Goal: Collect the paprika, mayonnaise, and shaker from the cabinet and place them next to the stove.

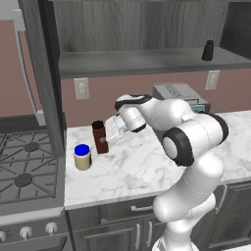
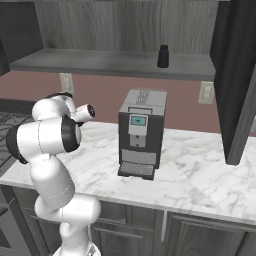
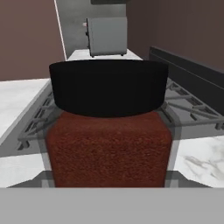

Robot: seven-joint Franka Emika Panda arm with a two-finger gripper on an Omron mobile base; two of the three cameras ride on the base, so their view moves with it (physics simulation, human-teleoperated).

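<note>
Two of the three items already stand on the marble surface (image 1: pixel 147 166) beside the stove (image 1: pixel 24 171): the paprika (image 1: pixel 100 138) upright, and the mayonnaise (image 1: pixel 82 157) just in front of it and nearer the stove's edge, the two close but apart. The paprika is a slim red-brown bottle with a black cap; in the hand view it looms very near, cap above a grainy red body (image 3: pixel 109 148), with the grates behind it. The mayonnaise is a squat cream jar with a blue lid. The gripper (image 1: pixel 111 131) sits right against the paprika's side, level with its upper half; whether its jaws are clamped on the bottle or standing loose around it cannot be told. The shaker (image 1: pixel 208 50), small, black and tapered, stands on the cabinet shelf (image 1: pixel 147 61) near its right end, close to the front edge. A dark cabinet side panel (image 1: pixel 51 98) rises just left of the jars. To their right the surface is open marble up to the grey coffee machine (image 2: pixel 141 132).
</note>
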